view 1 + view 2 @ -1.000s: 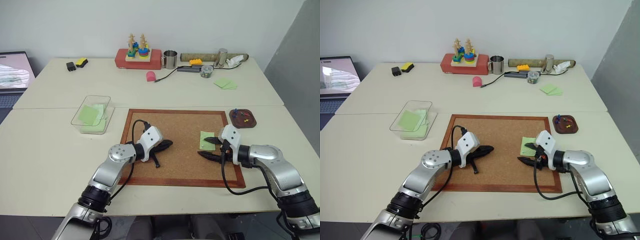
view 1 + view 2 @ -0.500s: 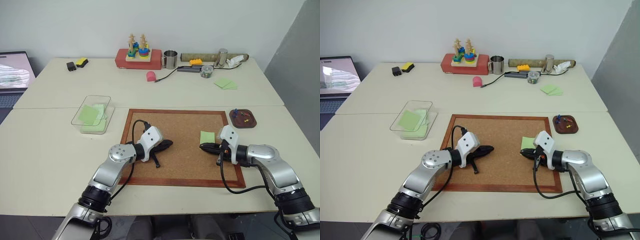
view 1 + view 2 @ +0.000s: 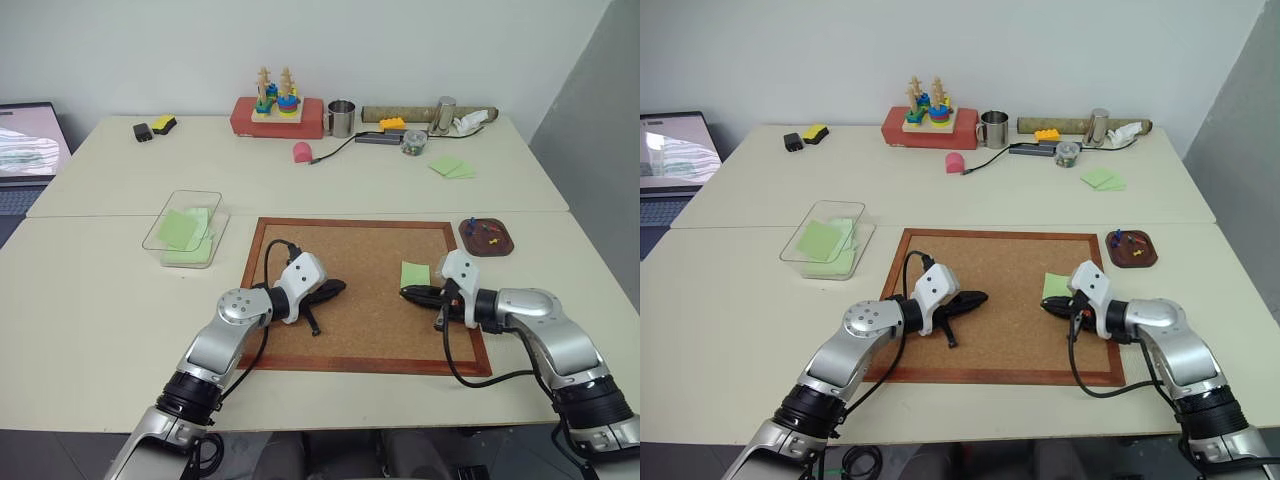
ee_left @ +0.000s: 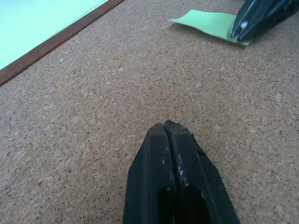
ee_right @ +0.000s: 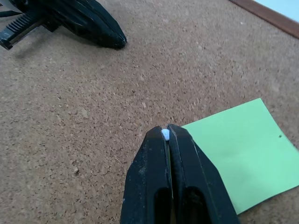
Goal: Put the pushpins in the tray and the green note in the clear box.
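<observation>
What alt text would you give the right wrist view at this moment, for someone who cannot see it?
The right gripper is shut on a small white pushpin at its tips, over the brown corkboard. A green note lies flat on the board just beside the fingers, and the left gripper rests shut on the board farther off.

This looks like a robotics lab or test room. Two plain cream tables (image 3: 120, 300) stand pushed together against a bare white wall. A laptop (image 3: 25, 150) sits open at one edge, while a wooden stacking toy (image 3: 274, 95), metal mug (image 3: 340, 118) and corkboard (image 3: 350, 290) lie set out like test props.
</observation>
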Controlling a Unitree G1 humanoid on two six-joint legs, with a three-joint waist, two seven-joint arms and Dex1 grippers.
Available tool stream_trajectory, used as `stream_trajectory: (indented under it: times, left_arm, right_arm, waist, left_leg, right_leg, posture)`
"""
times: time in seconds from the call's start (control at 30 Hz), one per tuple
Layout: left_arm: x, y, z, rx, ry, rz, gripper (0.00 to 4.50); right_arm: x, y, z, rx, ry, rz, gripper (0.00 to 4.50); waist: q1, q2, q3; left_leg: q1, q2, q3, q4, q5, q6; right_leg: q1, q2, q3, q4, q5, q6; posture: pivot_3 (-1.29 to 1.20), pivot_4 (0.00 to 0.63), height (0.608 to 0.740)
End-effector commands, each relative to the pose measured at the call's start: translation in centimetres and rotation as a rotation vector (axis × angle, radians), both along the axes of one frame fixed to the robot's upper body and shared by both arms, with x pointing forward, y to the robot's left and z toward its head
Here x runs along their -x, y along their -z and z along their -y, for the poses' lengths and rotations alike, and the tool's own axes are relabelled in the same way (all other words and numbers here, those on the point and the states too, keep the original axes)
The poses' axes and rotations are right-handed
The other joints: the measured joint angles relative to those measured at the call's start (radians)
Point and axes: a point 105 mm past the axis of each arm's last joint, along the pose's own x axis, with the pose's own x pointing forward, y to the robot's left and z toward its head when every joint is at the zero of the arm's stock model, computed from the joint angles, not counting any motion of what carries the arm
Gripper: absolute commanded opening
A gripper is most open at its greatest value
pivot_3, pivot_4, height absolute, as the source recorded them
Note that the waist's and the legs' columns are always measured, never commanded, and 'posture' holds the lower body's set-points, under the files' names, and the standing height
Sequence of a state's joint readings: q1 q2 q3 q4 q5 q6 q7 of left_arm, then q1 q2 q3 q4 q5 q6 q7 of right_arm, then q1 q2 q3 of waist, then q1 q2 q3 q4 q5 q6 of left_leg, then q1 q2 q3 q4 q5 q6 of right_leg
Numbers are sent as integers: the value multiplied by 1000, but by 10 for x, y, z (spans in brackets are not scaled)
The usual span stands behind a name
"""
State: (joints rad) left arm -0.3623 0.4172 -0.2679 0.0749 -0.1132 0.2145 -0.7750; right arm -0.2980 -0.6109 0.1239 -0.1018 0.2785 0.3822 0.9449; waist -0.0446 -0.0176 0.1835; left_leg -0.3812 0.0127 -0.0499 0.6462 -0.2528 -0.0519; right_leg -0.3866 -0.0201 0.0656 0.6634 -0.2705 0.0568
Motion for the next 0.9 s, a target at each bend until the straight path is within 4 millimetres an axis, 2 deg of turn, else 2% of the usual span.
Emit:
stream_trajectory:
  times: [0.03,0.3,0.37,0.6,0.7,0.9]
  left_arm:
    - [-1,19,-12,-53,-54,-56,0]
    - [-3,16,-11,-33,-60,-51,0]
    - [-5,5,-9,40,-67,-45,0]
    - [-10,-37,-3,205,-60,-23,1040]
    - [-6,-56,1,315,-39,-88,1560]
    - [1,-65,-1,404,-47,-210,2620]
  right_arm:
    - [1,-20,-3,-28,-31,68,8]
    - [1,-20,-2,-25,-33,74,8]
    - [1,-20,-3,-24,-34,75,8]
    - [3,-19,-4,-12,-47,79,0]
    - [4,-19,-4,6,-60,95,0]
    - [7,-22,-6,32,-92,134,0]
  waist:
    - [0,0,0]
    - [0,0,0]
    - [2,0,0]
    - [3,-1,1]
    - [5,-2,1]
    - [5,-2,2]
  left_leg:
    - [0,0,0,0,0,0]
    - [0,0,0,0,0,0]
    - [0,0,0,0,0,0]
    - [-1,0,0,0,0,0]
    - [-3,0,0,0,0,0]
    - [-3,0,0,-1,0,0]
  right_leg:
    - [0,0,0,0,0,0]
    - [0,0,0,0,0,0]
    - [0,0,0,0,0,0]
    - [-1,0,0,0,0,-1]
    - [-2,0,-1,-1,1,-2]
    - [-2,0,-1,-1,1,-2]
  posture:
    - [0,150,740]
    - [0,150,740]
    - [0,150,740]
    - [0,150,740]
    - [0,150,740]
    - [0,150,740]
